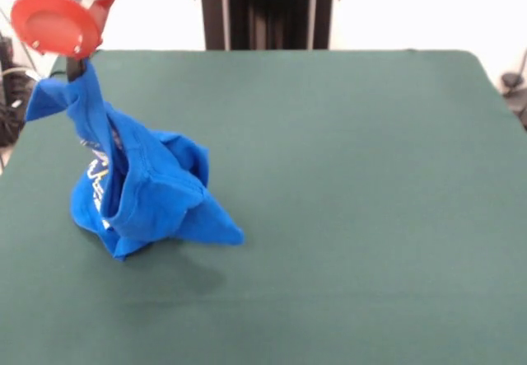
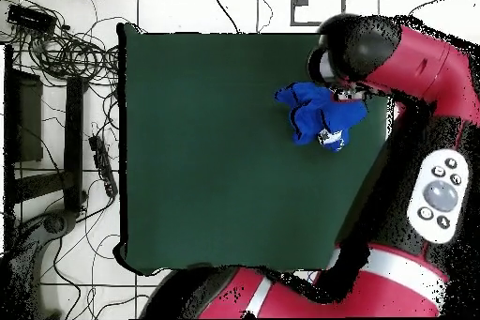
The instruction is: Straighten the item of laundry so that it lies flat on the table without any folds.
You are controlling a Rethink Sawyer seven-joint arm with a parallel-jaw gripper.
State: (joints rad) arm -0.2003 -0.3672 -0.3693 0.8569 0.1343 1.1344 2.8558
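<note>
The item of laundry [image 1: 140,188] is a bright blue shirt with white lettering. It is pulled up into a tall crumpled cone at the left of the table [image 1: 346,200]. Its top corner is pinched in my gripper [image 1: 76,70], which is shut on the cloth just under the red round arm end. The lower part of the shirt rests bunched on the green top. In the overhead view the shirt [image 2: 317,117] lies near the table's [image 2: 206,166] right edge, partly under the arm, which hides the gripper.
The red and black arm [image 2: 403,63] reaches over the right side of the table in the overhead view. Cables and a stand [image 2: 56,100] lie on the floor beyond the table's left edge.
</note>
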